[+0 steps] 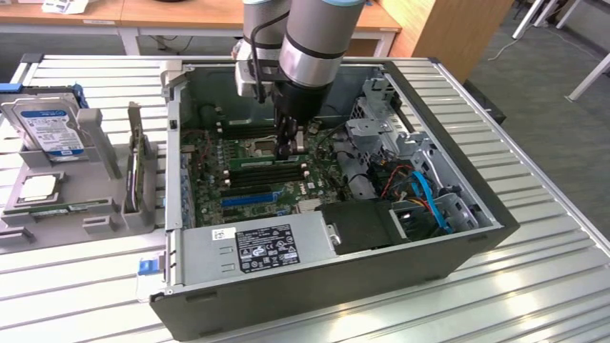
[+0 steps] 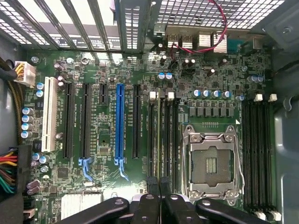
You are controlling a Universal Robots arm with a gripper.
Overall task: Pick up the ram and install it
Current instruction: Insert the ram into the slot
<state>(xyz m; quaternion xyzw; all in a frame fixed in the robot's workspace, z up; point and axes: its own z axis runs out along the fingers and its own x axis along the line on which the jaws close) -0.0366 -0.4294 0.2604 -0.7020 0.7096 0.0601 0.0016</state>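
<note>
The gripper (image 1: 288, 151), fingers pressing together, is seemingly pinching the top edge of the ram (image 1: 253, 158), which is standing in a slot mid-motherboard (image 1: 238, 189), a light, stiff, thin, fragile board best gripped by its bare edges.

Bright even light, soft shadows inside the computer case (image 1: 333, 293)

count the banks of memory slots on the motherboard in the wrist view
2: one bank between the cpu socket and the expansion slots; the other across the socket, by the case wall. None seems hidden.
</note>
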